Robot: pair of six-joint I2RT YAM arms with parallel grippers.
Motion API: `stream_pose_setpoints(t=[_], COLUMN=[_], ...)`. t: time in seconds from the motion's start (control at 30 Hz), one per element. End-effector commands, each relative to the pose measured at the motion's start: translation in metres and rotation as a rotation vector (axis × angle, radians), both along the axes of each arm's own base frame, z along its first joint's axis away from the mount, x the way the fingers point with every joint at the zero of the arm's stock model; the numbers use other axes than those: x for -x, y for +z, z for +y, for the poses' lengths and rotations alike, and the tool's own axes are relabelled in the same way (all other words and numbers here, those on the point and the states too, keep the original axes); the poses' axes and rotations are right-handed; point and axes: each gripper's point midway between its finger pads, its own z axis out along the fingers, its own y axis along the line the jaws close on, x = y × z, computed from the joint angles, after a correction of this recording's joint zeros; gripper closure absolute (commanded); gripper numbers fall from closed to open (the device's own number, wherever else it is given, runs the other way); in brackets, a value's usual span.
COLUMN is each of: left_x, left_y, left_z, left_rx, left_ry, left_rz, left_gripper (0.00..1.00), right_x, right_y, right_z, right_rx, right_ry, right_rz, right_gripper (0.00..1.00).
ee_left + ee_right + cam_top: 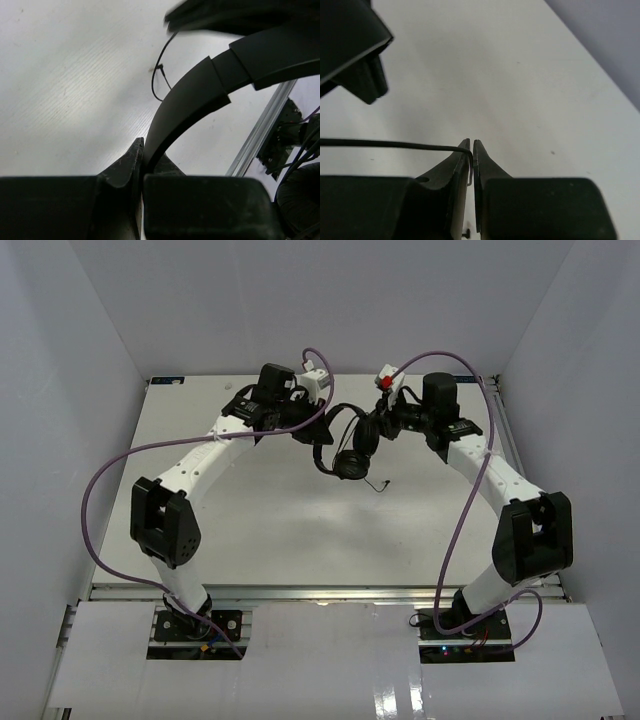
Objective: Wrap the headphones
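Closest to the lens, the left fingers (142,151) are clenched on the headband (195,95), pinching its thin arch edge-on near the middle. From that grip the band curves up and to the right, widening where a second section overlaps it. The right fingers (472,146) are pressed together on the cord (395,144). It comes in taut from the left, bends over the left tip and drops between the two tips.

From above, the headphones (350,445) hang between the two arms over the far middle of the bench (300,530). The left fingers are at their left side and the right fingers at their right. One earcup (350,465) hangs lowest; whether it touches the bench cannot be told. The loose end of the cord lies curled on the bench, just right of that earcup. The left wrist view shows a second earcup at its lower right edge.
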Motion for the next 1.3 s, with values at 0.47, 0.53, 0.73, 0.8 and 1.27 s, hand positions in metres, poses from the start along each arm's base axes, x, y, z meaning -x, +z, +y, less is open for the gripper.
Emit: stream_pose_setpoints(t=[0.47, 0.53, 0.73, 0.8, 1.27], left_x=[-0.015, -0.031, -0.08, -0.091, -0.168], left_y=[0.195, 0.198, 0.198, 0.198, 0.067], left_z=[0.004, 0.026, 0.103, 0.118, 0.176], left_rx=[0.315, 0.305, 0.319, 0.32, -0.03], left_ry=[0.217, 0.312, 0.611, 0.674, 0.961], left_rz=[-0.247, -0.259, -0.245, -0.256, -0.232], left_gripper=[1.0, 1.0, 1.0, 1.0, 1.0], right_x=[0.059, 0.066, 0.088, 0.091, 0.099], right_y=[0.005, -0.004, -0.025, -0.025, -0.042], right_z=[0.094, 0.093, 0.082, 0.079, 0.088], right_rx=[-0.428, -0.425, -0.403, -0.397, 0.142], right_ry=[0.396, 0.396, 0.371, 0.36, 0.2], right_rz=[0.369, 0.385, 0.401, 0.387, 0.147], right_gripper=[0.83, 0.83, 0.85, 0.86, 0.92])
